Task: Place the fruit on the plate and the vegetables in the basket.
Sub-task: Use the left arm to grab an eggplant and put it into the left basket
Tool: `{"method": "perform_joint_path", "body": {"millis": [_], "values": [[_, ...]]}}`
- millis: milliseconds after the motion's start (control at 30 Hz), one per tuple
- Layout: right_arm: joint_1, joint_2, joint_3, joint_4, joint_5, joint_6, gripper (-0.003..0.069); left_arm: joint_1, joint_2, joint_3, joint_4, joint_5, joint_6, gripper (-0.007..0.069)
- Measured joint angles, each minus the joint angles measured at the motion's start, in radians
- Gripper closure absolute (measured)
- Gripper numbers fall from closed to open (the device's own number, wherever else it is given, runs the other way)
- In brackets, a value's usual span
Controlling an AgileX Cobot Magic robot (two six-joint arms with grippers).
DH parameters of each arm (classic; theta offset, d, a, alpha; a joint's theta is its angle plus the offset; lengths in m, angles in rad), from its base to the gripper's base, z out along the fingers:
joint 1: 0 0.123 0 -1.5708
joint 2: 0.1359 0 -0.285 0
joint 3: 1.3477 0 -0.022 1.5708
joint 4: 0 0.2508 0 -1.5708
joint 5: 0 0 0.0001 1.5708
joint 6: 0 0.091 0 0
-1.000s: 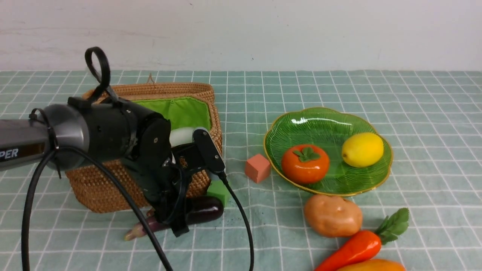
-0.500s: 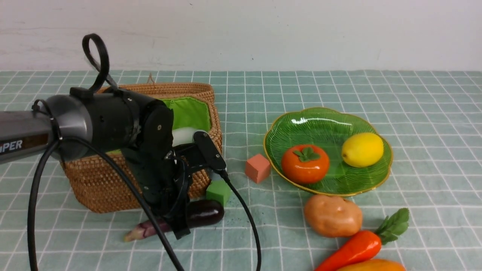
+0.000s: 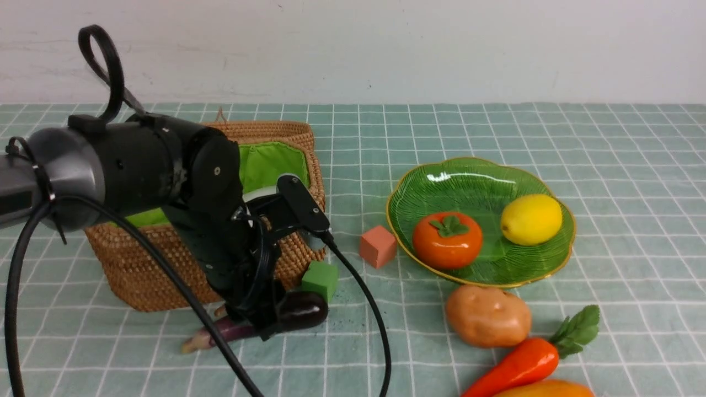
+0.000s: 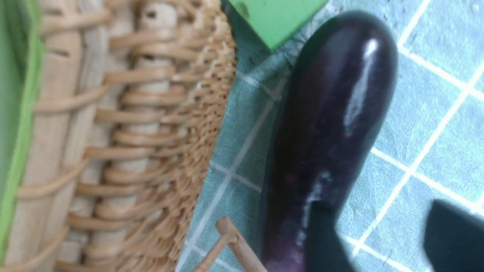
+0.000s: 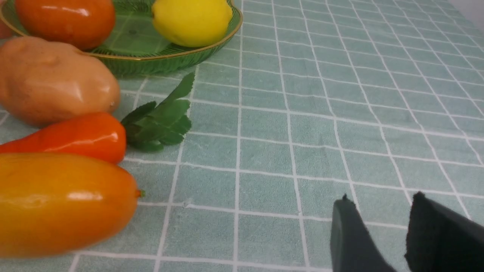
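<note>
Two fruits, the persimmon (image 3: 447, 240) and the lemon (image 3: 530, 219), lie on the green plate (image 3: 474, 182) right of centre in the front view. The mango (image 3: 546, 389), carrot (image 3: 515, 364) and potato (image 3: 487, 315) wait on the cloth at lower right. At lower left the left gripper (image 4: 378, 230) is down at the eggplant (image 3: 300, 311), which lies just in front of the basket (image 3: 160, 275). Its jaws are spread with one finger at the eggplant's flank, probably lining up a grasp. The right gripper (image 5: 382, 211) sits near the mango, slightly parted and empty.

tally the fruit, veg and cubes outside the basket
fruit: 3 (persimmon, lemon, mango)
veg: 3 (eggplant, potato, carrot)
cubes: 2 (pink cube, green cube)
total: 8
</note>
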Motion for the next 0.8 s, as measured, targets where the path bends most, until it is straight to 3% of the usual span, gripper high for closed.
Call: {"method": "perform_joint_path", "body": {"millis": [67,133,233,433,800], "values": [[0.0,0.0,0.0,0.0,0.0,0.0,0.0418,0.0,0.0,0.0,0.0,0.011,0.006,0.0092],[0.0,0.0,0.0,0.0,0.0,0.0,0.0418,0.0,0.0,0.001,-0.001,0.015,0.017,0.0009],[0.0,0.0,0.0,0.0,0.0,0.0,0.0418,0.0,0.012,0.001,0.0,-0.012,0.025,-0.0037],[0.0,0.0,0.0,0.0,0.0,0.0,0.0418,0.0,0.078,0.001,-0.011,-0.048,0.026,0.0002],[0.0,0.0,0.0,0.0,0.0,0.0,0.0418,0.0,0.167,-0.004,-0.031,-0.048,0.026,0.0239]]}}
